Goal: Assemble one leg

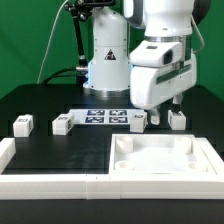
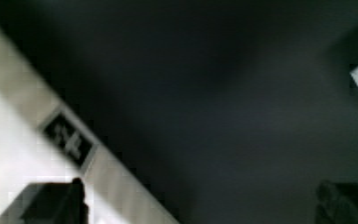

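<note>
Several white legs stand in a row across the black table: one (image 1: 22,124) at the exterior view's left, one (image 1: 62,124) beside it, one (image 1: 138,118) and one (image 1: 178,119) under the arm. My gripper (image 1: 166,111) hangs just above the table between these last two legs, open and empty. In the wrist view the gripper (image 2: 197,206) has dark fingertips (image 2: 51,205) in the lower corners with bare table between them. A blurred white part with a black-and-white tag (image 2: 69,140) lies close beside one finger; I cannot tell which leg it is.
The large white square tray-like piece (image 1: 160,172) with a raised rim lies in front of the gripper. The marker board (image 1: 104,115) lies behind the legs near the robot base. A white U-shaped border (image 1: 30,182) runs along the table's front, left and right.
</note>
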Motion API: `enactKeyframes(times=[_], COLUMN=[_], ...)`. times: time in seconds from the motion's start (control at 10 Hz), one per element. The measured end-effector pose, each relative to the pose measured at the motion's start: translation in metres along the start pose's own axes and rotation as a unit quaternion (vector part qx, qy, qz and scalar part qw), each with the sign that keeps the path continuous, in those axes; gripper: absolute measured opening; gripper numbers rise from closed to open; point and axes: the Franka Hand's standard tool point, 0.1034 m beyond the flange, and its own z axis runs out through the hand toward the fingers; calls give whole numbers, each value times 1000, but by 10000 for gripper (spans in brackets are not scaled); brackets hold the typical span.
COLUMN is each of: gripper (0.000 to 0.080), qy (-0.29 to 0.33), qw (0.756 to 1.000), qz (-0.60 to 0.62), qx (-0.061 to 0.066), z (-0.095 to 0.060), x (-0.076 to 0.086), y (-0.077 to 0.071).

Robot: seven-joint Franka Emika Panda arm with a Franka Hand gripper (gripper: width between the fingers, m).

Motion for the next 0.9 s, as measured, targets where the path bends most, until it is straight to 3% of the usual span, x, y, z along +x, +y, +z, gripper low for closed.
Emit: enactKeyframes(times=[0.3,0.5,0.8,0.9], gripper=[649,649,649,649], qy=[-2,-5,-22,-27], qw=[980,965,967,967], qz=[198,262,253,253], qx=[15,24,28,28], z=[4,6,6,10], x=[3,4,3,0], y=[-20,-26,-28,-37])
